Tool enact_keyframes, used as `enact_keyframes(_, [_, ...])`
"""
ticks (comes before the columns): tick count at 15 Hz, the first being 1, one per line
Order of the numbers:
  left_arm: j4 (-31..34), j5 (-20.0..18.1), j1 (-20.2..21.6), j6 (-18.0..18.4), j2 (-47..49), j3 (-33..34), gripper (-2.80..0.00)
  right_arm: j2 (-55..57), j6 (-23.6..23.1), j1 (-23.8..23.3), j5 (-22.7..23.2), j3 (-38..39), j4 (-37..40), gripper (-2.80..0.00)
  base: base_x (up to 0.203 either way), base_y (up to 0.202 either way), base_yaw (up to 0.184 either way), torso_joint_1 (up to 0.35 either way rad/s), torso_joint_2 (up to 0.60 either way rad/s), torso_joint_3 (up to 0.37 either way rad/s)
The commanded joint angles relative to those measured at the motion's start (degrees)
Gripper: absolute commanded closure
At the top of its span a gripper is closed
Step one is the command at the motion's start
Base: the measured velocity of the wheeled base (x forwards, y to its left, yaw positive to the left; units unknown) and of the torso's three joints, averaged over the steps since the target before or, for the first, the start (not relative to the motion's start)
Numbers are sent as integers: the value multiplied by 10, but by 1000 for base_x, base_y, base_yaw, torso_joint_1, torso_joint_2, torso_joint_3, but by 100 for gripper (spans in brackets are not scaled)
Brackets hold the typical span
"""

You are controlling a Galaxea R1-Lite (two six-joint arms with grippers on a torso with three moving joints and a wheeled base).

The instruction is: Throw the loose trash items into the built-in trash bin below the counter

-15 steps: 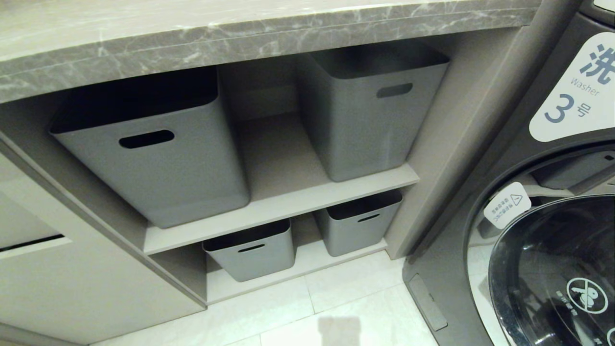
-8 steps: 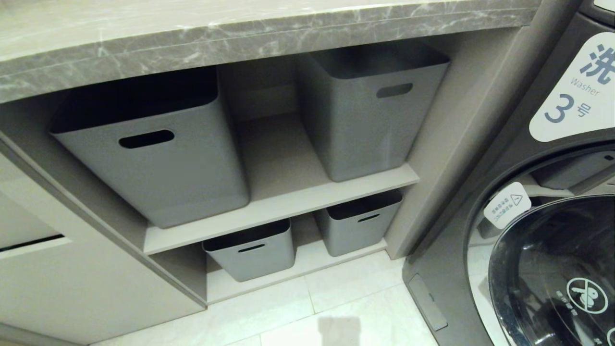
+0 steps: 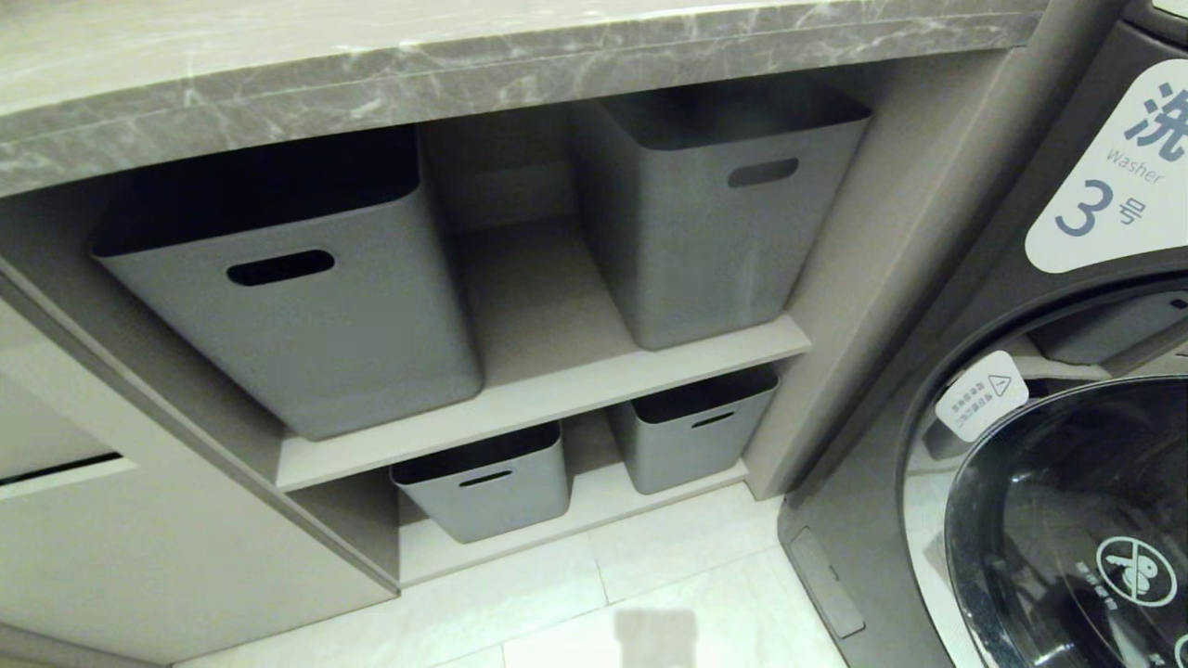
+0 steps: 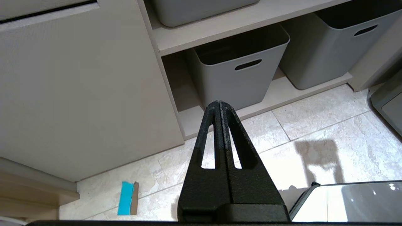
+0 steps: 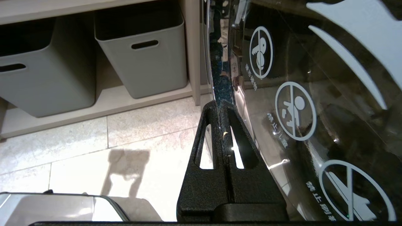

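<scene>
The grey marble counter [image 3: 464,65] runs across the top of the head view, and the strip of its top that shows is bare. A loose trash item is in view on the floor. Left of the shelves is a beige cabinet front [image 3: 139,557] with a dark slit; I cannot tell whether it is the built-in trash bin. Neither arm shows in the head view. My left gripper [image 4: 219,104] is shut and empty, hanging low over the tiled floor before the cabinet [image 4: 78,94]. My right gripper [image 5: 221,105] is shut and empty, close beside the washer's glass door [image 5: 298,94].
Grey storage boxes [image 3: 297,278] [image 3: 724,204] stand on the upper shelf, with two smaller ones [image 3: 487,482] [image 3: 696,431] below. A washer [image 3: 1067,417] fills the right side. A small flat teal and brown scrap [image 4: 127,198] lies on the floor tiles by the cabinet foot.
</scene>
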Motion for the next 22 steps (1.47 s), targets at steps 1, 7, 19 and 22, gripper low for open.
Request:
enact_keyframes(1, [0, 0, 0, -2, -2, 0, 0, 0, 0, 0, 0, 0, 0, 0, 0, 0, 0, -2, 2, -144])
enact_keyframes(7, [0, 0, 0, -2, -1, 0, 0, 0, 0, 0, 0, 0, 0, 0, 0, 0, 0, 1, 1, -189])
enact_keyframes(19, [-1, -18, 0, 11, -2, 0, 0, -1, 0, 0, 0, 0, 0, 0, 0, 0, 0, 1, 1, -60])
enact_keyframes(22, [-4, -13, 2, 24, 55, 0, 0, 0, 0, 0, 0, 0, 0, 0, 0, 0, 0, 0, 0, 0])
